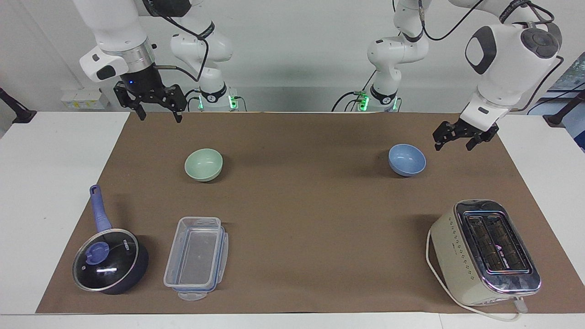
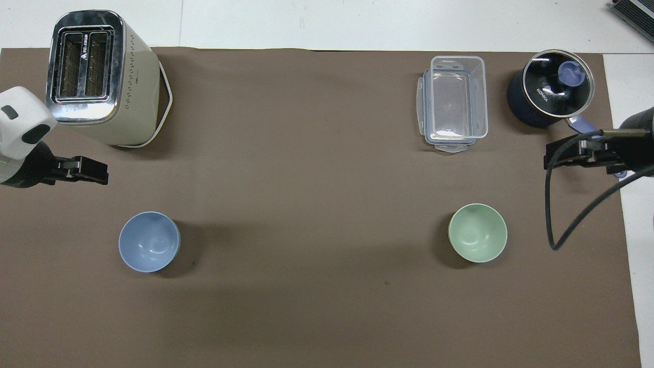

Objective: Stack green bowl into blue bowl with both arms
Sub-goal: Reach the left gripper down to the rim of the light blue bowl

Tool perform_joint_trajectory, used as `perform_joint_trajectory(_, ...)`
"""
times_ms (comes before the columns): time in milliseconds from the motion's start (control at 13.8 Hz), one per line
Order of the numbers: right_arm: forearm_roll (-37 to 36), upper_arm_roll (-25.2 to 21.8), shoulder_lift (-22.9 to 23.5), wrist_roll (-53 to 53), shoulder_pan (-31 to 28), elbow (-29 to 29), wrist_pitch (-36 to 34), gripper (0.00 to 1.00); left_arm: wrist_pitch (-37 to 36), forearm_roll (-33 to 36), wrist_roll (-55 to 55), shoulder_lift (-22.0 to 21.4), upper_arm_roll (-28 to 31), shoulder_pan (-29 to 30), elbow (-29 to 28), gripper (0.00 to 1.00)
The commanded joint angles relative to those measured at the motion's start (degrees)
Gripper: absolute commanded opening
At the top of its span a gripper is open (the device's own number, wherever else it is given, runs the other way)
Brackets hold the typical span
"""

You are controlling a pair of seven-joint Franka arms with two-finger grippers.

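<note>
A brown mat (image 1: 301,205) covers a white table, and each thing below is placed from the blue bowl (image 1: 406,159). This bowl sits upright on the mat toward the left arm's end, empty.

The green bowl (image 1: 204,164) sits upright and empty well apart from it, toward the right arm's end, level with it.

The left gripper (image 1: 462,139) hangs in the air just beside the blue bowl, toward the table's edge, touching nothing. Its fingers stand apart and hold nothing. From overhead only one dark finger (image 2: 84,170) shows clearly; the rest is under the white wrist.

The right gripper (image 1: 156,108) hangs over the mat toward the right arm's end, well away from the blue bowl and close to the green one. Its fingers are spread wide, empty. Overhead, it is partly cut off by the frame.

Farther from the robots than the blue bowl stands a cream toaster (image 1: 485,252). A clear plastic container (image 1: 196,257) and a lidded saucepan (image 1: 109,260) lie toward the right arm's end.
</note>
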Motion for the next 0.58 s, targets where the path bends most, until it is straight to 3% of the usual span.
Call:
perform_joint_trajectory(0, 0.8, 0.0, -1.3, -0.2, -0.6, -1.7, 1.2, 1.00, 4.4, -1.6, -0.1, -3.0, -0.3, 1.1, -7.3, 1.00)
perform_joint_trajectory(506, 0.9, 0.0, -1.4, -0.2, -0.6, -1.8, 1.1, 1.00, 18.7, -2.7, 2.1, -4.2, -0.3, 1.2, -24.0, 1.00)
